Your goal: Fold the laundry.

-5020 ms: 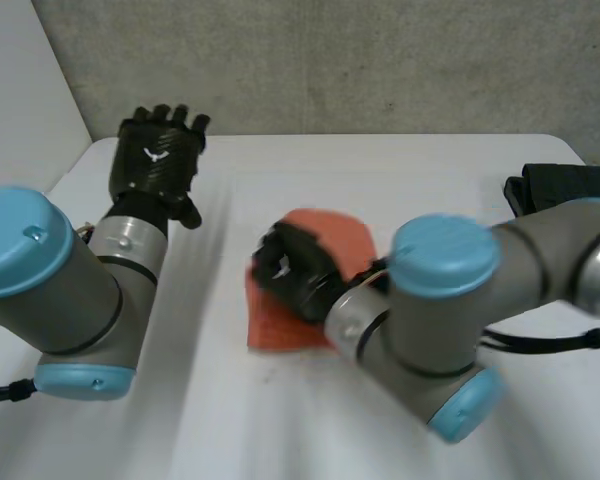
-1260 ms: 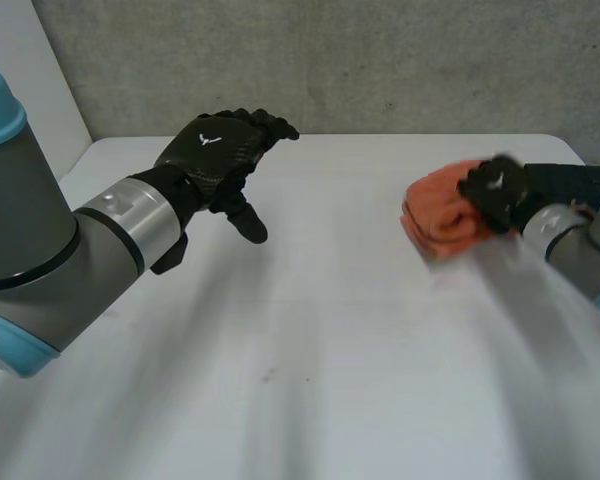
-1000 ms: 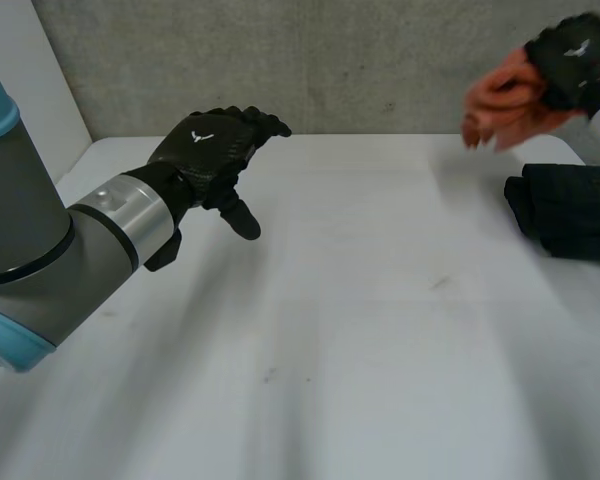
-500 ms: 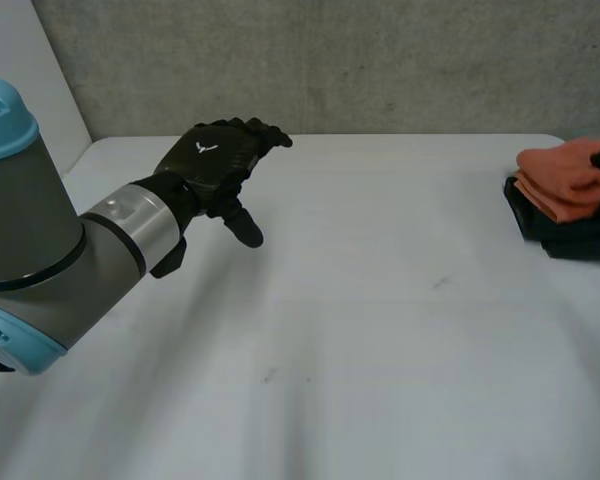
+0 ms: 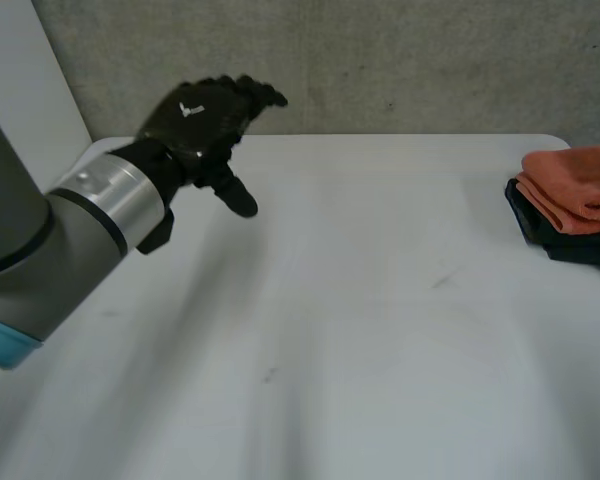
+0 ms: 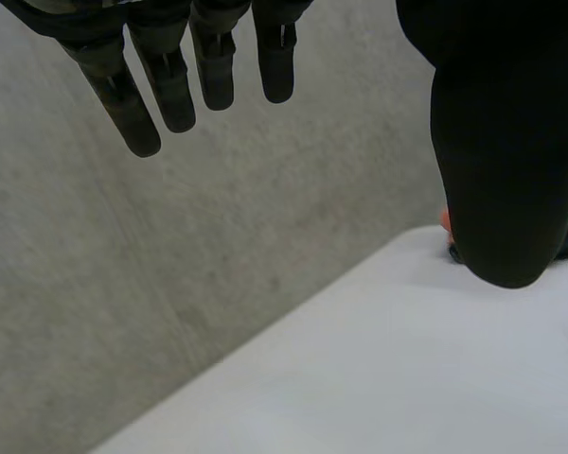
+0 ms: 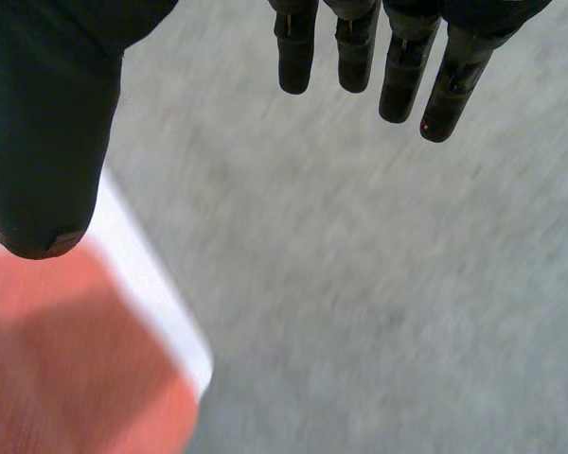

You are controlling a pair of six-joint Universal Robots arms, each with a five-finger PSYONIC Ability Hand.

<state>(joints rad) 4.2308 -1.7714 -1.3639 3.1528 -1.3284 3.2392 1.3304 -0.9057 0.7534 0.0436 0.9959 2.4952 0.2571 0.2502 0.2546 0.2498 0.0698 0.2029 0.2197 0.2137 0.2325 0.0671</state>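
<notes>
- Looking to 3 o'clock on the worktop [image 5: 360, 330]: the folded orange cloth [image 5: 578, 190] sits stacked on a dark folded pile [image 5: 570, 248], parked at the edge as finished work, I'd say.
- My right robot hand [image 7: 47, 123] moves quickly away from that cloth, fingers straight and apart, gripping nothing.
- My left robot hand [image 5: 202, 125] hangs raised at 10 o'clock, fingers loose and empty, probably to keep the middle free.

White table [image 5: 360, 300], a dark folded cloth [image 5: 580, 247] at its far right edge
</notes>
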